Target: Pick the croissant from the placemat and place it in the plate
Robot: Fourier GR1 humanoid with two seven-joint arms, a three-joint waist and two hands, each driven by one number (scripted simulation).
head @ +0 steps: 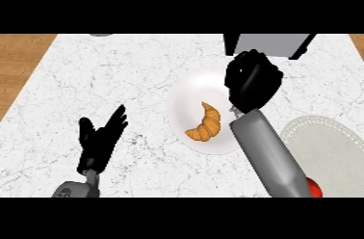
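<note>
Right hand [252,81] hovers over the far right rim of the plate [186,91], fingers curled in on themselves, and there's nothing in them — the hold is empty. Just below and to its left, toward the robot, lies the croissant [204,123], flat on the white plate, curved like a crescent, clear of the fingers. So the delivery looks done: the pastry sits inside the rim, slightly toward the near side, apart from the hand.

Follow the grey forearm back toward the robot and, right beside it on the outer side, there's the placemat [327,139], pale and round with a scalloped edge, nothing showing on its visible part. At its near edge a small red thing [313,187] peeks out by the arm; too little shows to name it.

Beyond the hand, at the far edge of the counter [107,84], stands a grey box-like object [274,44], partly cut off.

Well away across the plate, the left hand [101,137] is open, fingers straight and up, resting, holding nothing — it has no part in this.
</note>
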